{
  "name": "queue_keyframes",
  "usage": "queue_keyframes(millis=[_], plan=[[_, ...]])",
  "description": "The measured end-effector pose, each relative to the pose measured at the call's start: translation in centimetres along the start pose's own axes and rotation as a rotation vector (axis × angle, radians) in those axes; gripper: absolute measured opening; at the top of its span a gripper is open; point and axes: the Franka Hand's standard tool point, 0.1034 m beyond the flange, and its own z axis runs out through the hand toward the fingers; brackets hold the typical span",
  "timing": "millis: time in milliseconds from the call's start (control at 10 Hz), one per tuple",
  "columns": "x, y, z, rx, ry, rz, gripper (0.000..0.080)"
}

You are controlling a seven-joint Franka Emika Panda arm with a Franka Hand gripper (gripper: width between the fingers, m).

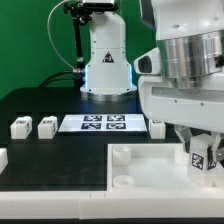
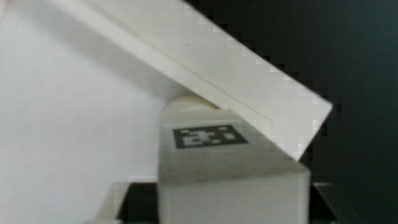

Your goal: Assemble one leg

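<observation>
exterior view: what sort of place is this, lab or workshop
Probably a robotics lab bench: a robot arm on a black table, a marker board, and the claw holding a tagged leg at a white tabletop.

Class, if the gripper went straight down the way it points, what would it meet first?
Probably the white tabletop right below; the leg clamped in the gripper would touch it first. Depth is unclear.

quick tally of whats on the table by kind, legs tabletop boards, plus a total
small white plastic block-shaped tagged legs: 4, one held in the claw
large white square tray-like tabletop: 1
thin flat white marker board: 1
white piece cut off at the picture's edge, kind unclear: 1
total: 7
</observation>
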Motion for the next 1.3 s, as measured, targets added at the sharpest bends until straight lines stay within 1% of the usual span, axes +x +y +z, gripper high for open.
queue_keyframes(millis=[100, 200, 400, 500, 600, 700, 800, 900, 1100, 1200, 1300], plan=[[0.1, 0.1, 0.0, 0.021, -0.017, 0.196, 0.0301], [0.4, 0.2, 0.0, 0.031, -0.033, 0.294, 0.0301], [0.3, 0.2, 0.0, 0.030, -0.034, 0.287, 0.0301], [0.3, 0.2, 0.1, 0.030, -0.033, 0.248, 0.0370], [0.2, 0.2, 0.1, 0.026, -0.030, 0.201, 0.0370], [-0.1, 0.1, 0.0, 0.011, -0.026, 0.038, 0.0555], [-0.4, -0.1, -0.2, -0.007, -0.018, -0.177, 0.0630], [-1.1, -0.4, -0.3, -0.031, -0.016, -0.328, 0.0643], [-0.8, -0.3, -0.3, -0.029, -0.013, -0.565, 0.0649], [-0.7, -0.3, -0.3, -0.037, -0.006, -0.721, 0.0649], [-0.7, -0.4, -0.4, -0.061, 0.012, -0.917, 0.0649]])
